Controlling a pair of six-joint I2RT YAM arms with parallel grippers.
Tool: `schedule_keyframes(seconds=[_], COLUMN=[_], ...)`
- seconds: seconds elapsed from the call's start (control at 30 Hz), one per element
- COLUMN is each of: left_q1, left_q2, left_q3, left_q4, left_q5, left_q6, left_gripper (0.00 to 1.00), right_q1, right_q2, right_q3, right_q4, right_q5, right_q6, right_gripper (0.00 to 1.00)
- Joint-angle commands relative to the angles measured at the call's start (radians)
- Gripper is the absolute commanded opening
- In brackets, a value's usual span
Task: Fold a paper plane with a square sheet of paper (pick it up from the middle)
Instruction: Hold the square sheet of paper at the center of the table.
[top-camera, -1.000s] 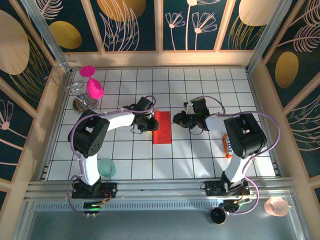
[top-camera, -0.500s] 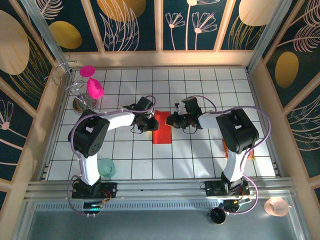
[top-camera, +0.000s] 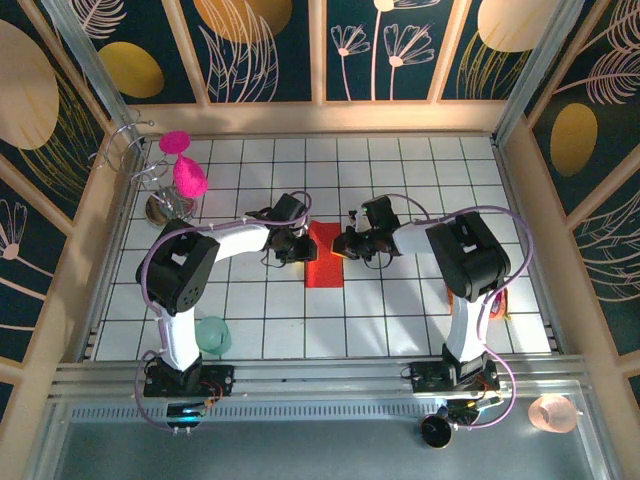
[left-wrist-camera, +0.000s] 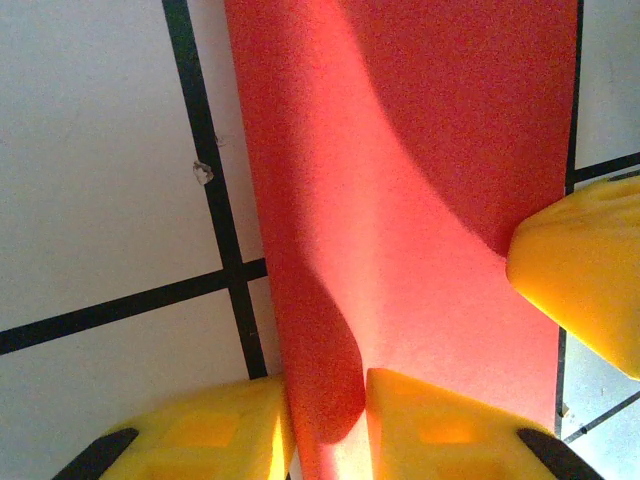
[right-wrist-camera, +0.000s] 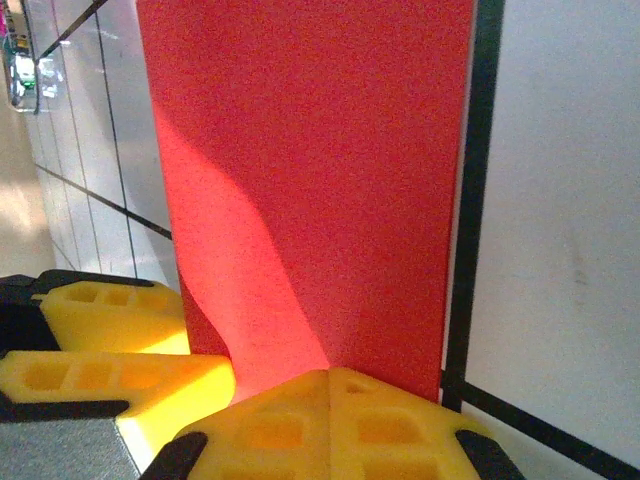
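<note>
Right gripper newly against square sheet of paper.

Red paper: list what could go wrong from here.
1. The left gripper and right gripper crowd the narrow folded paper from opposite sides, so their fingers could collide.
2. The right gripper's shut fingers sit at the paper's edge. A sideways move might drag or crumple the thin sheet and spoil the fold.

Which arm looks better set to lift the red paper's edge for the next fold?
Left, probably. The left gripper's fingers stand apart astride the red paper's long edge, ready to pinch; the right gripper's are closed at the opposite edge.
</note>
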Motion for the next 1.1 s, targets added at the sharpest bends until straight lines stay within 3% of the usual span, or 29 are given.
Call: schedule_keyframes(seconds=[0.0,0.43,0.73,0.83,1.07], left_q1=[-0.005,-0.003,-0.004,-0.003,-0.003], left_q2=[0.075,-0.197,-0.143,-0.103,-0.014], left_q3=[-0.030,-0.021,-0.034,-0.041,-0.011], left_q4=[-0.004,0.013,0.239,0.269,0.220], left_q5=[-0.085,-0.238,0.168,0.221,0.225], left_q6=[0.002,-0.108,-0.207,-0.225,-0.200], left_gripper=[0.28,0.30,0.17,0.14,0.10], right_q1=[-0.005,-0.018,-0.024,-0.022,-0.023], right_q2=[0.055,0.133,0.164,0.170,0.176], right_q3=[0.005,0.014,0.038,0.042,0.048], right_q4=[-0.165,-0.247,-0.286,-0.297,-0.316], right_q5=[0.127,0.175,0.198,0.200,0.223], right_q6=[-0.041,-0.053,-0.058,-0.064,-0.074], right_gripper=[0.05,0.02,0.02,0.01,0.01])
